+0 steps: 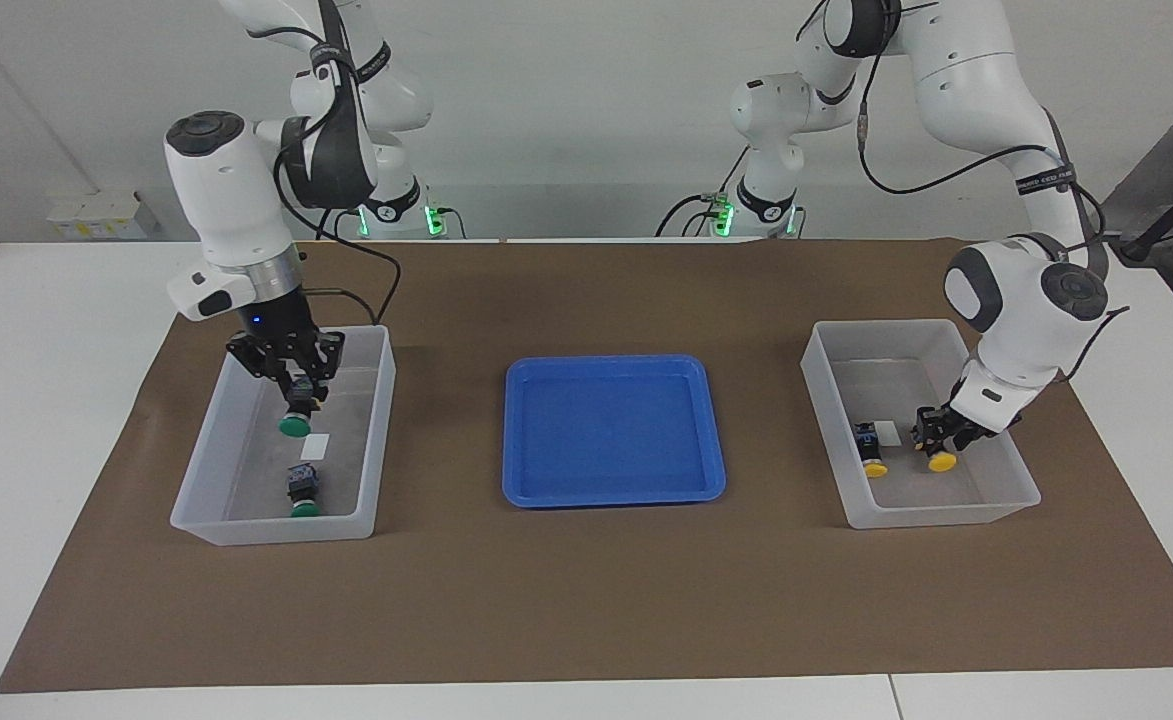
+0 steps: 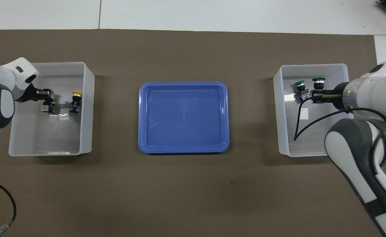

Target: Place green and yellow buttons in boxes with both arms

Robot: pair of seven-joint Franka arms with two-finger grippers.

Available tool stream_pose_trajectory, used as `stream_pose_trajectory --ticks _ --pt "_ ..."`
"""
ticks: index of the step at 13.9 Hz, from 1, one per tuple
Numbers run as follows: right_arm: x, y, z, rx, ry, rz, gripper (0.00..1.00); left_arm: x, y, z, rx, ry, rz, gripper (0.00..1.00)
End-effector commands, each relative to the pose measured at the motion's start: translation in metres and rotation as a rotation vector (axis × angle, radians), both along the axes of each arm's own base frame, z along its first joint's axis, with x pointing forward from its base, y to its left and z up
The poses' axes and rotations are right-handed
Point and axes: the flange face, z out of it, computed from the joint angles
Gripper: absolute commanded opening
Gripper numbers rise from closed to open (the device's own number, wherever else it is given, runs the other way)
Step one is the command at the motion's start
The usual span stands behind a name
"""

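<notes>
My right gripper [image 1: 298,385] [image 2: 316,94] is shut on a green button [image 1: 295,424] [image 2: 318,81] and holds it on its side, above the floor of the box [image 1: 382,420] [image 2: 278,115] at the right arm's end. A second green button [image 1: 304,492] [image 2: 300,86] lies in that box. My left gripper [image 1: 934,432] [image 2: 44,98] is low inside the other box [image 1: 824,420] [image 2: 88,108], opening around a yellow button [image 1: 942,460] [image 2: 48,107] at the box floor. A second yellow button [image 1: 872,450] [image 2: 76,100] lies beside it.
A shallow blue tray [image 1: 613,430] [image 2: 183,118] sits with nothing in it mid-table between the boxes, on a brown mat [image 1: 586,600]. Each box has a small white label [image 1: 316,446] [image 1: 888,432] on its floor. A black cable [image 2: 298,128] hangs over the right arm's box.
</notes>
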Motion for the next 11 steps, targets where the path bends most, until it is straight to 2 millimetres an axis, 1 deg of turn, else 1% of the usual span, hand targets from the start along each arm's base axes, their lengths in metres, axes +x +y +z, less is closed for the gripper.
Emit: stream_pose_trajectory --ticks 1,2,3,4,5,7,8,9,10,11 --pt "0.0 -0.027 -0.016 -0.023 0.012 0.014 0.0 -0.005 -0.003 0.008 0.015 -0.005 -0.022 0.97" --pt "0.002 -0.039 -0.031 -0.027 0.038 0.03 0.0 -0.003 -0.006 0.013 0.015 -0.002 -0.025 0.97" --pt "0.007 -0.049 -0.048 -0.024 0.044 0.025 0.0 0.002 -0.008 0.023 0.015 0.005 -0.025 0.97" --pt "0.011 -0.056 -0.06 -0.022 0.036 0.018 0.0 0.007 -0.009 0.038 0.015 0.017 -0.025 0.97" --pt "0.014 -0.058 -0.073 -0.018 0.046 0.015 0.0 0.012 -0.01 0.055 0.014 0.026 -0.023 0.97" --pt "0.016 -0.057 -0.09 -0.012 0.064 0.011 0.0 0.016 -0.028 0.082 0.006 0.055 -0.032 0.97" --pt "0.017 -0.057 -0.104 -0.007 0.083 0.01 0.0 0.017 -0.036 0.093 0.005 0.077 -0.039 0.97" --pt "0.022 -0.059 -0.116 -0.006 0.062 0.014 0.0 0.016 -0.039 0.106 0.006 0.093 -0.039 0.97" --pt "0.024 -0.059 -0.127 -0.006 0.045 0.017 0.0 0.015 -0.047 0.118 0.004 0.116 -0.041 0.97" --pt "0.024 -0.06 -0.13 -0.009 0.04 0.021 0.0 0.013 -0.048 0.128 0.002 0.144 -0.032 0.97"
